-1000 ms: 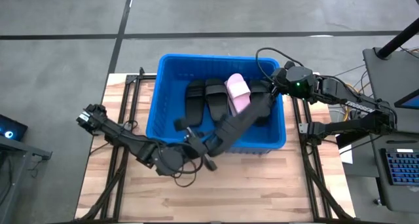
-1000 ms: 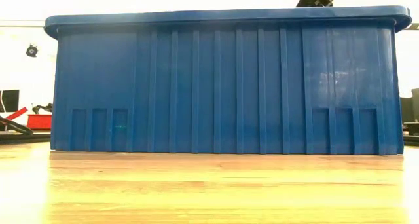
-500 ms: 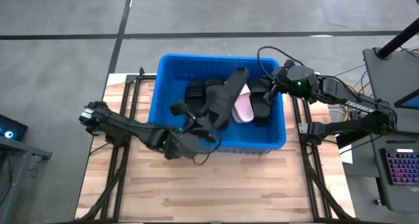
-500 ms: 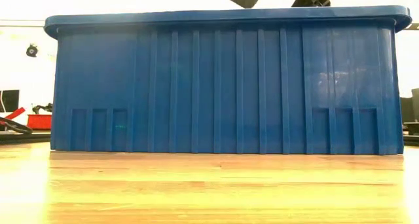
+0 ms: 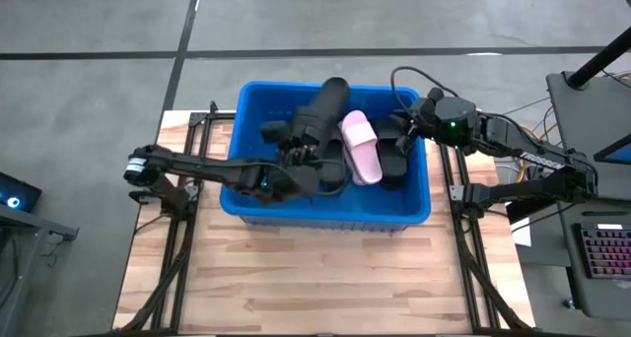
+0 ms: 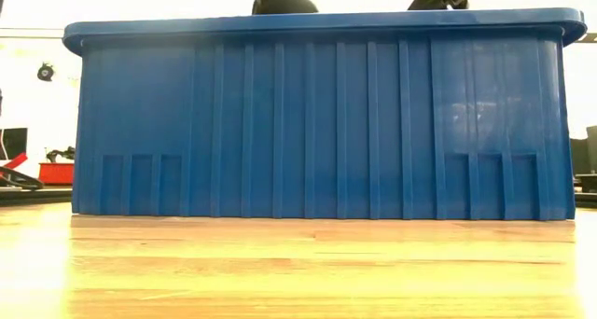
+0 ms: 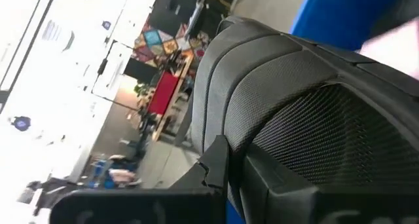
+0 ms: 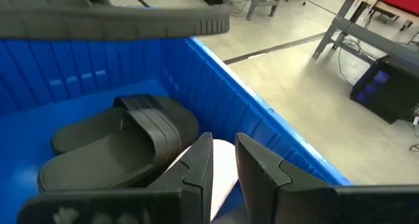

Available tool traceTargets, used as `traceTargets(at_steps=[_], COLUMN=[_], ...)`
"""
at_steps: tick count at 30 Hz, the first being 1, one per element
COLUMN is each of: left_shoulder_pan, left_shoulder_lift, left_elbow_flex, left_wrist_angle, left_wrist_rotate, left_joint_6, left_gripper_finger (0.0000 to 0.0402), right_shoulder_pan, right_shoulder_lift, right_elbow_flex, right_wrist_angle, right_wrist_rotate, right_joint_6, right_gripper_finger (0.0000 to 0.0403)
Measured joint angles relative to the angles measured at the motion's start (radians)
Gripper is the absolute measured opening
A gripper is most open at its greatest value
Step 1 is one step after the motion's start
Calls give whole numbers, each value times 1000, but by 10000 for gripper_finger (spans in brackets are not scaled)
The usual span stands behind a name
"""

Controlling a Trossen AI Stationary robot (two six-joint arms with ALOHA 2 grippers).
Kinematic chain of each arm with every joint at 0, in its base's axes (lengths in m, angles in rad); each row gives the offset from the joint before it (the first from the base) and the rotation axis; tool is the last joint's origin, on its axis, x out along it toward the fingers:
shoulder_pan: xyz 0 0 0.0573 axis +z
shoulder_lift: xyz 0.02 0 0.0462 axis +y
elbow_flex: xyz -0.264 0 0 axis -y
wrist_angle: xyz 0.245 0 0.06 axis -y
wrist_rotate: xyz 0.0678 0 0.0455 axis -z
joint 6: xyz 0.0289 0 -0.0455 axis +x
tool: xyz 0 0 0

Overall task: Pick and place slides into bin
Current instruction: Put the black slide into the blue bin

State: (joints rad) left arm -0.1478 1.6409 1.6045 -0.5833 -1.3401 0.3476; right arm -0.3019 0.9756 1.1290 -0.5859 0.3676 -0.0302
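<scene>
Left claw (image 5: 301,160) carried black slide (image 5: 320,115) over bin (image 5: 325,214); wooden table (image 6: 298,272).

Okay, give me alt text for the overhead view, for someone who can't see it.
Seen from above, the left gripper holds a black slide over the blue bin, which already contains black slides and a pink slide. The right gripper sits over the bin's right end.

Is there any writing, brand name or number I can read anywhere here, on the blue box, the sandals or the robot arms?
None can be read.
The bin: plain ribbed walls, no label showing.
The black slide in the left gripper and the pink slide: no brand visible.
Coloured poster in the room behind: too blurred to read.
</scene>
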Motion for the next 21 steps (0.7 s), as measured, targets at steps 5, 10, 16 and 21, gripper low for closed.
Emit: traceTargets(at_steps=[5,10,16,21], left_shoulder_pan=[46,74,112,147], left_shoulder_lift=[0,0,0,-2], left_elbow_flex=[-2,-9,-81,-141], left_wrist_angle=[-84,-121,-141,-277], left_wrist_rotate=[1,1,2,77], left_joint_6=[-1,-2,-55,-311], left_gripper_finger=[0,0,0,0], right_shoulder_pan=[0,0,0,0], right_shoulder_lift=[0,2,2,2], right_elbow_flex=[0,0,0,0], right_wrist_angle=[1,2,2,2], right_wrist_rotate=[1,1,1,1], right_joint_6=[45,51,37,30], right_gripper_finger=[57,57,57,57])
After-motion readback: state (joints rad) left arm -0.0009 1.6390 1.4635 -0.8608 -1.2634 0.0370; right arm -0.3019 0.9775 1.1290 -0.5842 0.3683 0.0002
